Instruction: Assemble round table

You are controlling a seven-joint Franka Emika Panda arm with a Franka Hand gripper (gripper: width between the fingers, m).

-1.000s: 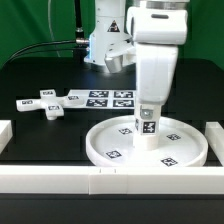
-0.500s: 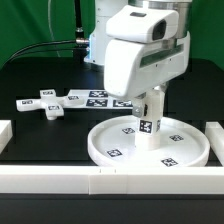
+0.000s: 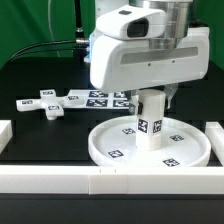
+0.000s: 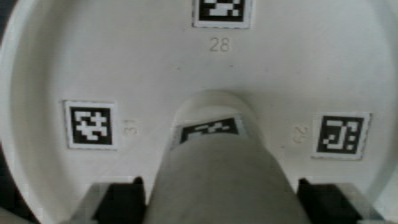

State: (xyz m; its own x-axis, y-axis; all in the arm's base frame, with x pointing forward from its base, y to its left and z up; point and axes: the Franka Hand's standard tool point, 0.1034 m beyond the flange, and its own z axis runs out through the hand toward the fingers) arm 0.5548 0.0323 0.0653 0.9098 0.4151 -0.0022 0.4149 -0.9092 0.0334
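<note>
Arm (image 3: 150, 60) white, glossy, rounded edges; jaws dark.

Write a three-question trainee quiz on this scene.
1. True or false: the leg stands upright on the round disc.
2. Where does the cross-shaped piece lie? A on the disc; B flat on the table, at the exterior view's left; C propped against the leg.
3. Fill in: the gripper is closed on the ____.
Key: 1 true; 2 B; 3 leg.
</note>
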